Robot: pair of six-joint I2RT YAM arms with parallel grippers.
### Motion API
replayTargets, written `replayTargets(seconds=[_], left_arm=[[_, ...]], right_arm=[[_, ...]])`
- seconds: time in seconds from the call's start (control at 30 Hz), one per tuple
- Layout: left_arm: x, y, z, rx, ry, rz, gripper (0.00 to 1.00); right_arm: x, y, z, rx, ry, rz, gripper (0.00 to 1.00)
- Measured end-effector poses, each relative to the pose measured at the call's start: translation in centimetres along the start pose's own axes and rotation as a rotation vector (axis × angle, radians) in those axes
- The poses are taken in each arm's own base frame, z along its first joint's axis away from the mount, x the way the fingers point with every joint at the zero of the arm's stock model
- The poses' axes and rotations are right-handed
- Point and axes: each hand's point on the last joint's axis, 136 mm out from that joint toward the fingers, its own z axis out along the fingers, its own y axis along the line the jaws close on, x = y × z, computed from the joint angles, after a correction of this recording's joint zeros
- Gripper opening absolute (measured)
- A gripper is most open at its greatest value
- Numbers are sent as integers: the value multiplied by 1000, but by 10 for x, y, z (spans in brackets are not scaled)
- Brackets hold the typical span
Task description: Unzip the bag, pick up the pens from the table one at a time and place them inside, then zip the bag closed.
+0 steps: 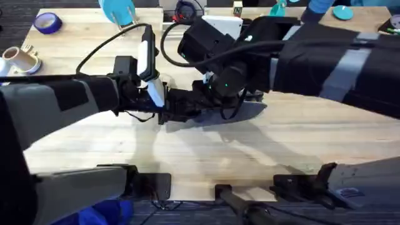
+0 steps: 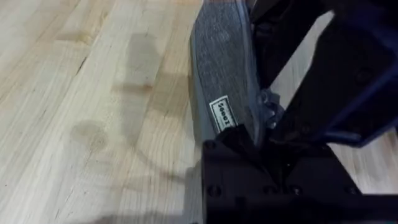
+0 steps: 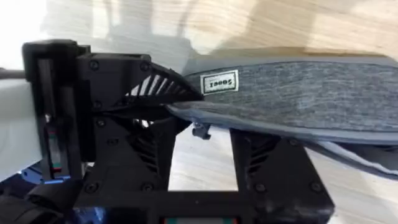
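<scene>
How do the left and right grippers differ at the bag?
The left gripper's fingers are shut on the bag's labelled end; the right gripper's fingers stand open, either side of the zipper pull. The left gripper meets the bag endwise, the right gripper at its zipper edge. Both are black.

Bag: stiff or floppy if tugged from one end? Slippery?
Probably soft. The bag is grey woven fabric, and in the right wrist view its lower edge sags, so it should flex rather than hold shape. The textured weave suggests fair grip, not slick. It is held above the table, so rolling looks unlikely; with the left gripper at one end, a tug may move it.
</scene>
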Motion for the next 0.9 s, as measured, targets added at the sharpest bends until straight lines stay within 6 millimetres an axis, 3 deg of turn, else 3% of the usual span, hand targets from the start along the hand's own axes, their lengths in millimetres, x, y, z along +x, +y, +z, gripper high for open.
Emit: replayTargets(seconds=[0.2,0.23,0.3,0.37,0.9], left_arm=[[0,0,0,-1,3,0,43],[0,0,0,-1,3,1,43],[0,0,0,-1,2,-1,43],[0,0,0,-1,1,-1,43],[0,0,0,0,1,-1,43]], right_arm=[[0,0,3,6,2,0,494],[0,-1,3,7,1,1,408],[-1,-1,3,10,-1,3,122],[-1,0,3,6,-3,7,45],[1,1,3,-5,9,-1,32]])
